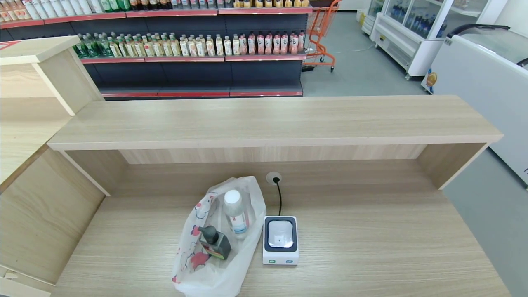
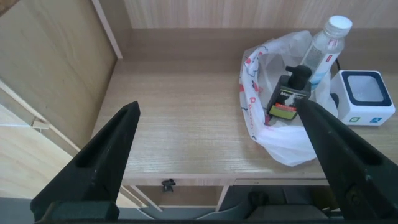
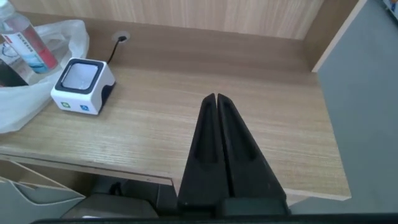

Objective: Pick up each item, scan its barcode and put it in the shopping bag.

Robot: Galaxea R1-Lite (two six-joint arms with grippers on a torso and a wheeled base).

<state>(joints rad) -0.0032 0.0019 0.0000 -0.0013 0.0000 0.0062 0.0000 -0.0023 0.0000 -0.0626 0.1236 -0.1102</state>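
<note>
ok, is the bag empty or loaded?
Loaded: a clear bottle and a dark pump bottle lie inside the bag, next to the scanner.

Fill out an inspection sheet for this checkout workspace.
Surface: wooden counter, under a raised ledge.
Job's things: shopping bag holds a clear bottle and a dark pump bottle; scanner stands beside the bag.
Clutter: nothing seen.
Grippers: left gripper jaws open, empty; right gripper jaws shut, empty.
Cables: black cable runs from the scanner into a grommet hole.
Surroundings: shelves of bottles, orange trolley, chest freezer.
</note>
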